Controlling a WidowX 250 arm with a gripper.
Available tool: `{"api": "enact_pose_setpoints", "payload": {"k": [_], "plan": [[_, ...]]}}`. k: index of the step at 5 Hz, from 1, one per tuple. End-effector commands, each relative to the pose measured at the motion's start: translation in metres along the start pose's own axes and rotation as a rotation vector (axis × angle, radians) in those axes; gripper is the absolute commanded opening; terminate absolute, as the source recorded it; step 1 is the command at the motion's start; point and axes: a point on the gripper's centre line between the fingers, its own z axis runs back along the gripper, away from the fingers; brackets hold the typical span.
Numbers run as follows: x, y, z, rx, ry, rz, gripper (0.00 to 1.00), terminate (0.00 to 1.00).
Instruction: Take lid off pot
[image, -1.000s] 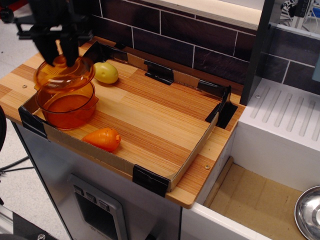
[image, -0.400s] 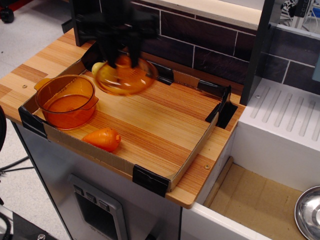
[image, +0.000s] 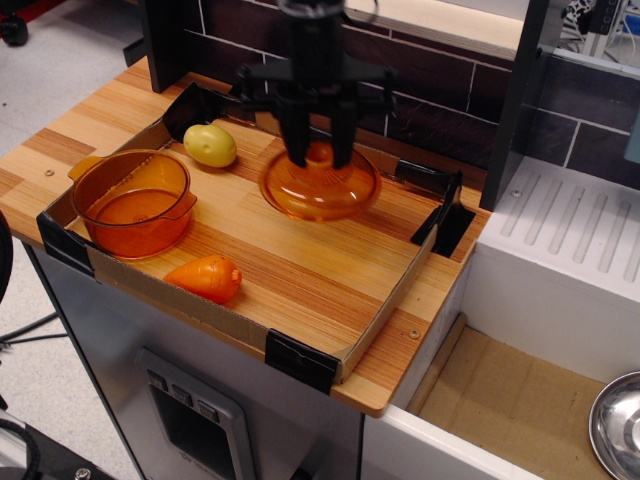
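Observation:
The translucent orange lid (image: 320, 187) hangs over the middle-back of the wooden board, held by its central orange knob (image: 319, 155). My gripper (image: 319, 150) comes down from above and is shut on that knob, its black fingers (image: 296, 140) on either side. The open orange pot (image: 133, 202) with two side handles stands at the left end of the board, uncovered, well left of the lid.
A yellow-green potato-like toy (image: 211, 145) lies behind the pot. An orange carrot toy (image: 205, 277) lies near the front edge. Cardboard rim with black corner clips (image: 300, 358) frames the board. A white sink unit (image: 570, 260) and steel bowl (image: 618, 425) sit right.
My gripper has carried the lid off the pot and rightward across the board, from over the pot at left to the middle-back. The pot has stayed in place, now open.

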Motion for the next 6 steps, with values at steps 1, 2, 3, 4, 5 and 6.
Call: {"api": "enact_pose_setpoints", "payload": {"k": [1,2,3,4,5,6], "plan": [[0.015,-0.021,-0.02,-0.006,-0.068,0.049,0.0,0.0],[0.014,-0.025,-0.018,0.016,-0.066,0.0,1.0,0.0],[0.013,-0.017,0.001,-0.057,-0.07,0.013,1.0,0.0],[0.009,-0.012,0.016,-0.077,-0.067,0.005,1.0,0.0],[0.008,-0.008,0.032,-0.069,-0.063,-0.003,1.0,0.0],[0.01,0.001,0.051,-0.053,-0.047,0.015,1.0,0.0]]}}
